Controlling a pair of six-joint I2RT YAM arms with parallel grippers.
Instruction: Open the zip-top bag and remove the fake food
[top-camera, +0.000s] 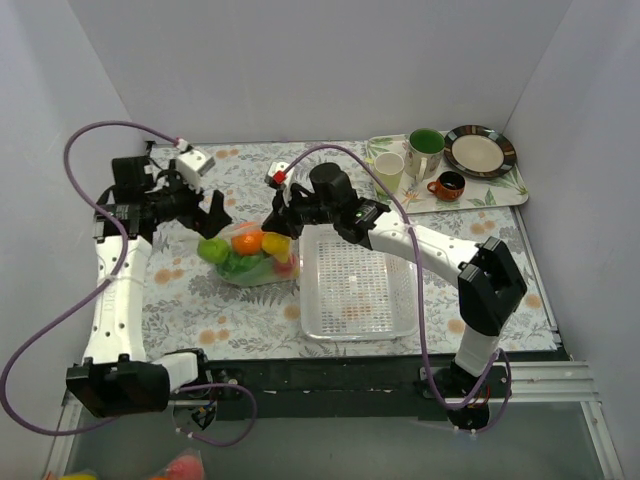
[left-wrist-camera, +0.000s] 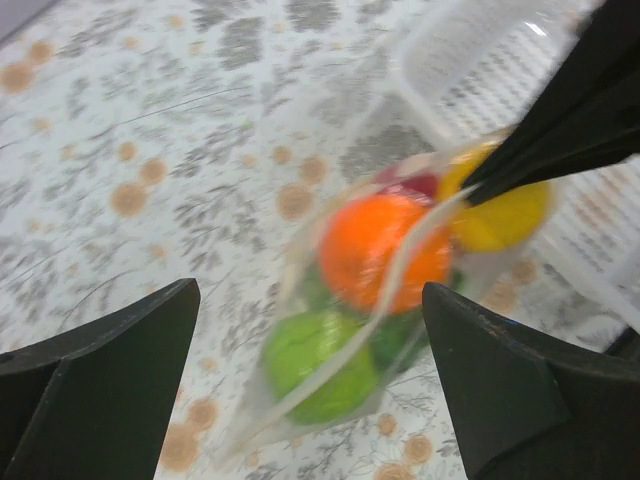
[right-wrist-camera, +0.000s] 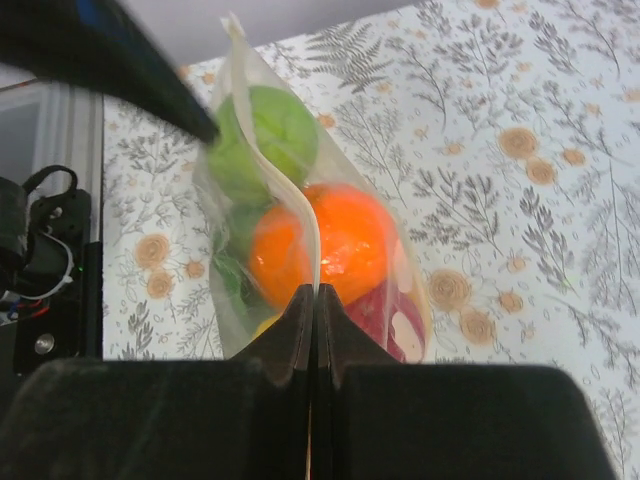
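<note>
The zip-top bag (top-camera: 252, 256) lies left of the basket, and its top strip is lifted. Inside it is the fake food: an orange (right-wrist-camera: 320, 245), a green lime (right-wrist-camera: 265, 140), a red fruit (right-wrist-camera: 395, 320) and a yellow piece (left-wrist-camera: 505, 215). My right gripper (right-wrist-camera: 315, 297) is shut on the bag's white zip strip at its right end, and it also shows in the top view (top-camera: 284, 213). My left gripper (left-wrist-camera: 310, 400) is open, its fingers wide apart just short of the bag's left end and holding nothing. In the top view the left gripper (top-camera: 212, 214) is above the lime.
A white perforated basket (top-camera: 358, 288) stands right of the bag. A tray (top-camera: 505, 192) at the back right holds cups (top-camera: 424, 152) and a plate (top-camera: 480, 150). White walls close in the left, back and right sides.
</note>
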